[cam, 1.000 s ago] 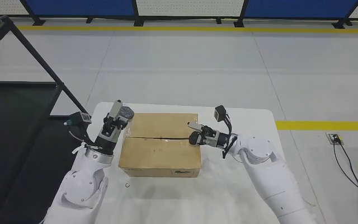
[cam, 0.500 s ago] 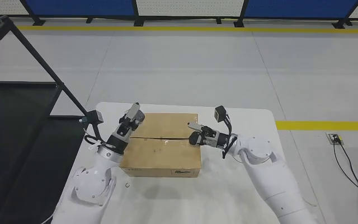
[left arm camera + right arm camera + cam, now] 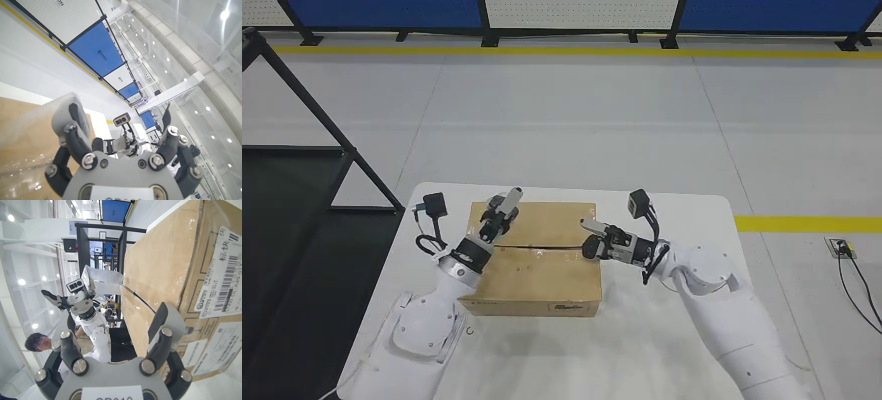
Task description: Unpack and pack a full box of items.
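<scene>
Top view: 1 cardboard box point(image 3: 542, 275), 2 claws, 1 white worktop point(image 3: 572, 350). Left arm is stretching over box's left end w/ left claw point(image 3: 508, 200) hanging above the top near its far edge, fingers spread wide, gripping nothing. Right arm is lying low, right claw point(image 3: 588, 237) sitting at box's right end by the seam, also wide open & empty. Box is sitting mid-worktop: brown, flaps shut, glossy clear tape along seam, labels on right end.
</scene>
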`<action>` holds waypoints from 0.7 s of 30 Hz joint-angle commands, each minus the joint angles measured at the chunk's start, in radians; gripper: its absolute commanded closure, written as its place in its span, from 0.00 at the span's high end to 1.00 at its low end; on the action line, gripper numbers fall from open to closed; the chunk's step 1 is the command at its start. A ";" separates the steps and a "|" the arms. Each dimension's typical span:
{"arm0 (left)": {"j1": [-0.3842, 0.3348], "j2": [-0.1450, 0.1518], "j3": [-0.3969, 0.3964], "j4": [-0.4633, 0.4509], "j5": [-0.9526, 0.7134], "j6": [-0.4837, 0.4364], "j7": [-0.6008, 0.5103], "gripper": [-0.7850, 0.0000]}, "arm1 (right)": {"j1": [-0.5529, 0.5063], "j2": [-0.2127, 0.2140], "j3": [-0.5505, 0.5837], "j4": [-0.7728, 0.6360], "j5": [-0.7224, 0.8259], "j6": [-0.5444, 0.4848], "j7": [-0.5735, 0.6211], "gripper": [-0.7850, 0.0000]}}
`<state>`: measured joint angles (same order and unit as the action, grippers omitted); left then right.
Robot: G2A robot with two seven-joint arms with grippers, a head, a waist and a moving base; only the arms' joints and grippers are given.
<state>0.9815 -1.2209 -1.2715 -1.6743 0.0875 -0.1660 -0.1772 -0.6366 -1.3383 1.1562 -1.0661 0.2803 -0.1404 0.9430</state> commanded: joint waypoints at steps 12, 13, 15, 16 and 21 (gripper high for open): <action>-0.030 -0.014 0.054 0.009 0.048 0.020 -0.019 1.00 | -0.001 0.005 0.005 0.006 0.013 -0.012 -0.001 1.00; -0.033 -0.016 0.058 0.012 0.050 0.022 -0.021 1.00 | -0.001 0.006 0.006 0.006 0.013 -0.012 -0.001 1.00; -0.040 -0.018 0.065 0.019 0.054 0.026 -0.024 1.00 | -0.003 0.007 0.007 0.006 0.016 -0.015 -0.001 1.00; -0.043 -0.019 0.068 0.022 0.056 0.028 -0.025 1.00 | -0.003 0.007 0.008 0.006 0.018 -0.015 -0.002 1.00; -0.057 -0.025 0.086 0.035 0.066 0.036 -0.031 1.00 | -0.006 0.010 0.011 0.005 0.021 -0.019 -0.004 1.00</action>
<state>0.9272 -1.2451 -1.1897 -1.6419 0.1512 -0.1318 -0.2061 -0.6423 -1.3292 1.1666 -1.0613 0.3008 -0.1586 0.9390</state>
